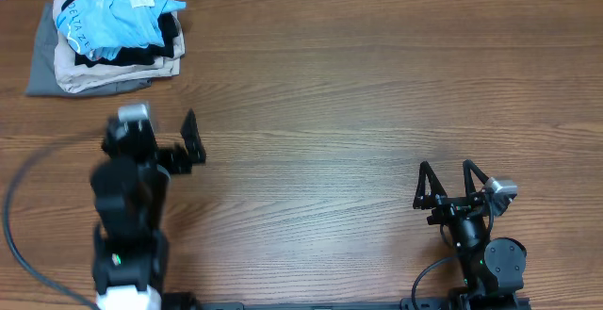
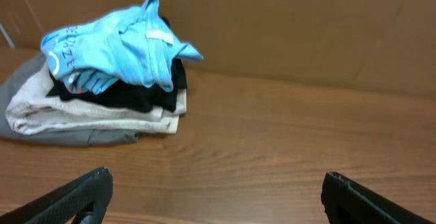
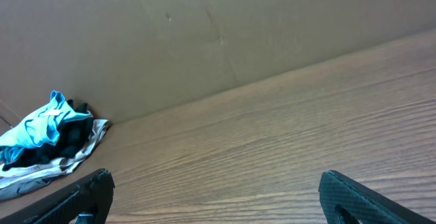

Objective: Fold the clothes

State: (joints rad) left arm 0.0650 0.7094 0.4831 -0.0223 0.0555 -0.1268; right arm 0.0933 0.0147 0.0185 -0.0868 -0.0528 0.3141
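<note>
The clothes, a crumpled sky-blue T-shirt (image 1: 113, 13) with white lettering and a white neck tag, lie on top of a garment pile at the table's far left corner. In the left wrist view the T-shirt (image 2: 116, 47) sits up and to the left, well beyond my fingers. My left gripper (image 1: 160, 126) hangs open over bare wood a short way in front of the pile, nothing between its fingers (image 2: 82, 193). My right gripper (image 1: 445, 169) stands open near the front right, far from the T-shirt (image 3: 37, 129), and holds nothing.
Under the T-shirt are a black garment (image 1: 151, 51), a beige folded one (image 1: 94, 73) and a grey one (image 1: 42, 60). A brown cardboard wall (image 2: 306, 26) runs along the table's far edge. The wooden table (image 1: 358, 93) stretches between the arms.
</note>
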